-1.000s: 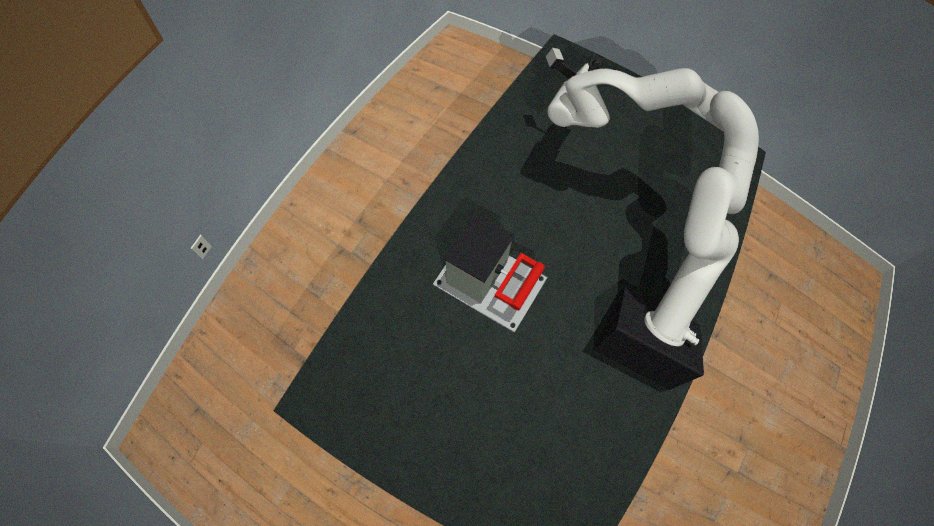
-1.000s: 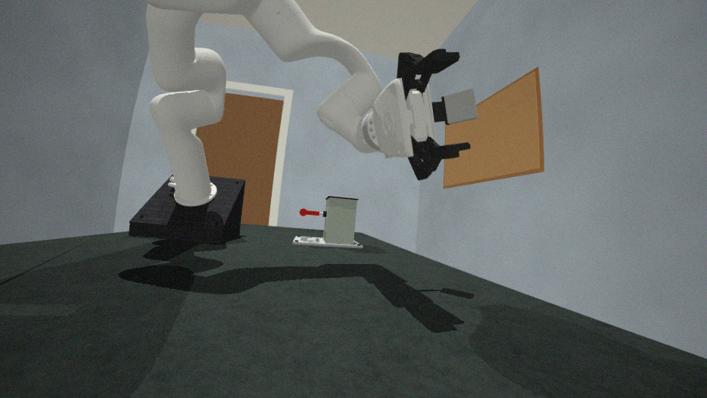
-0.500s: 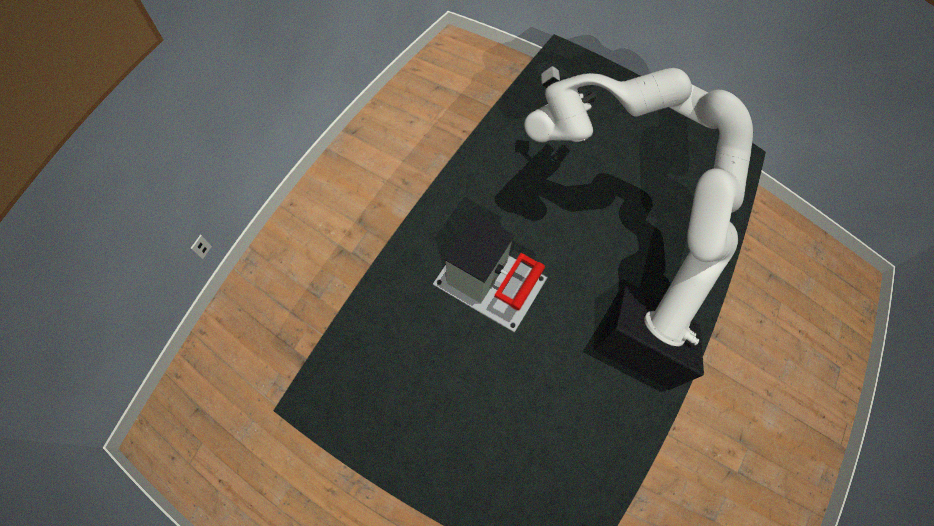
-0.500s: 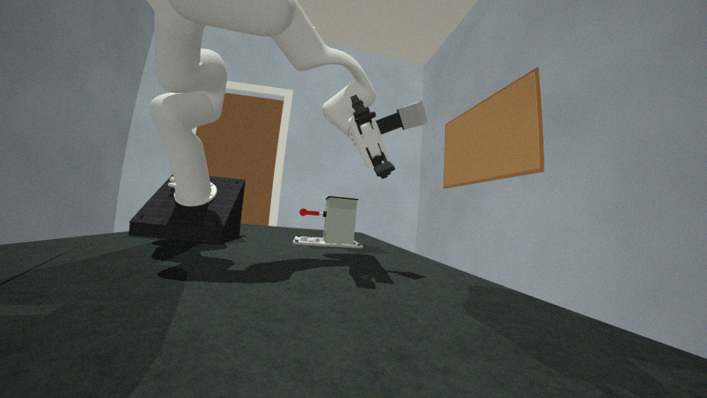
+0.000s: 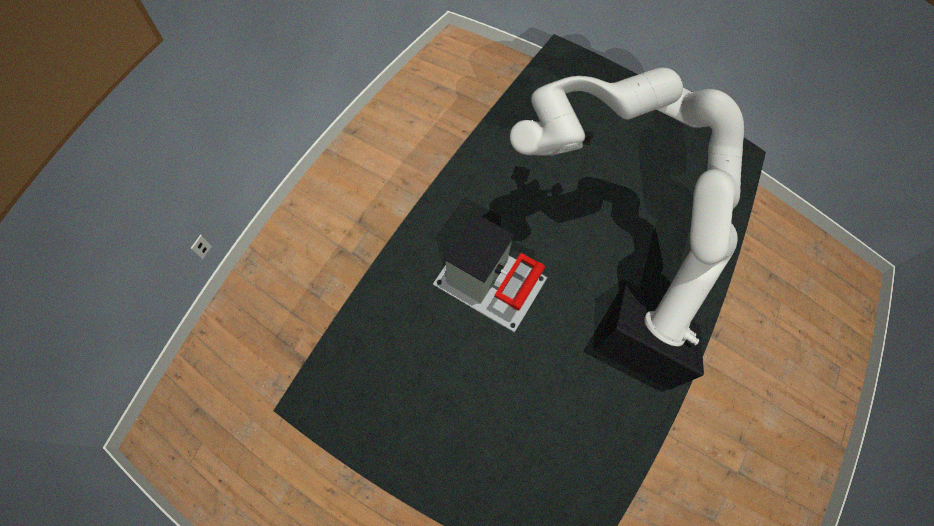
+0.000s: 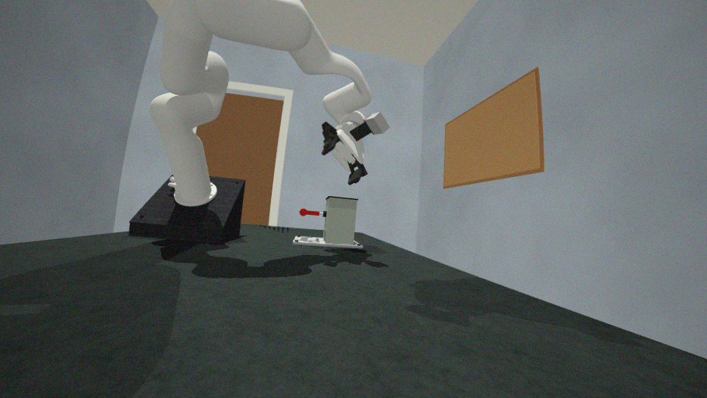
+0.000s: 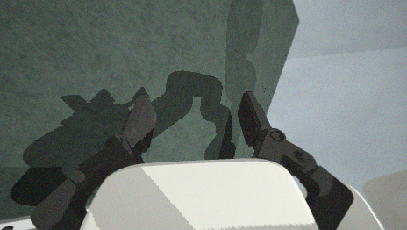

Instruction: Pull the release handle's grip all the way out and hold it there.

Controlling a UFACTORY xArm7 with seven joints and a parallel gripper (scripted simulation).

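The xArm gripper point(image 6: 341, 153) hangs spread wide and empty, high over the desk. The red release-handle grip point(image 5: 519, 281) sits mid-desk, untouched and apparently fully retracted; reaching, grasping, pulling and holding all remain.

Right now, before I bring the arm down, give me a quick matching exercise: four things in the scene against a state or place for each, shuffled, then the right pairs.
Things:
1. gripper
2. release handle's grip
3. housing
4. arm's base

States or places:
A. black block at the table's edge
B. red, not yet touched by anything
C. grey-green box on a light plate
D. up in the air, jaws wide, holding nothing

Pairs: 1-D, 2-B, 3-C, 4-A
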